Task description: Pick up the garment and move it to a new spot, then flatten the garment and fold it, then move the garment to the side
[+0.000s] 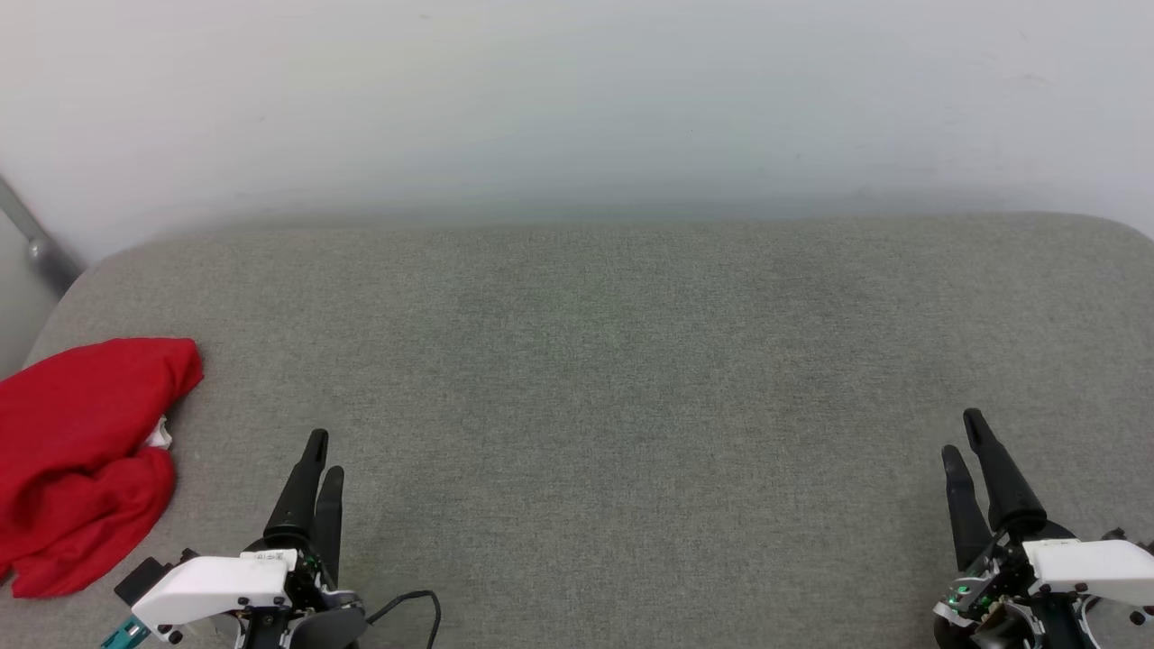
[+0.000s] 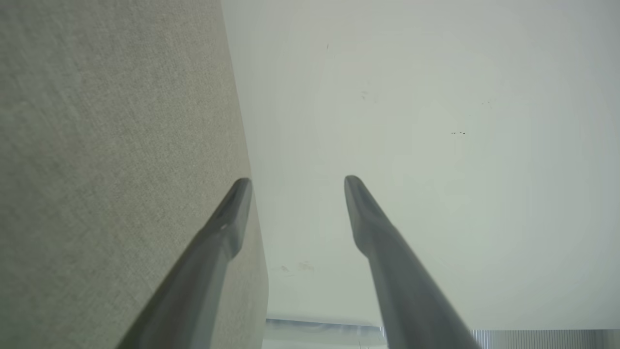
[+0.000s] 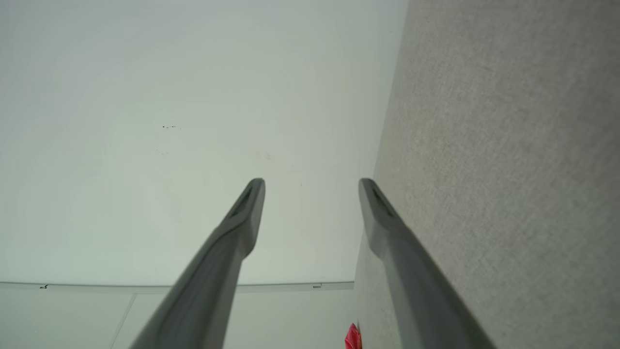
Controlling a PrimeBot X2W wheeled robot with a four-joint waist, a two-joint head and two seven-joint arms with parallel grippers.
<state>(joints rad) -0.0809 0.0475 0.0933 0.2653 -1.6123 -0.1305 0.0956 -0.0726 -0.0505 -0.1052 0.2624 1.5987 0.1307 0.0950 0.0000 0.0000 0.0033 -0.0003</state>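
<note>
Robot at the outset of a shirt-folding job: the garment (image 1: 81,460), a red shirt, lies in a crumpled heap at the far left edge of a grey fabric-covered surface (image 1: 613,379). A scrap of white (image 1: 160,438) peeks from between its folds. No print, collar or sleeve shape can be made out in the bundle.

The left pincer (image 1: 325,453) sits at the near edge, a little to the right of the heap and not touching it. The right pincer (image 1: 961,434) is well apart from the shirt, at the opposite near corner. Both point away from the robot toward a pale wall (image 1: 577,108). Each wrist view shows its own pincer's two dark fingers spread apart with nothing between them.

By the look of things, none of the work is done. The shirt is bunched rather than spread or folded, and neither arm has hold of it. Left to do, it appears, is the whole sequence: seizing the heap, carrying it to a new spot (the broad middle of the surface looks the likely place), smoothing it flat, folding it and setting it aside. The left arm, being nearer, seems better placed to make the first reach.
</note>
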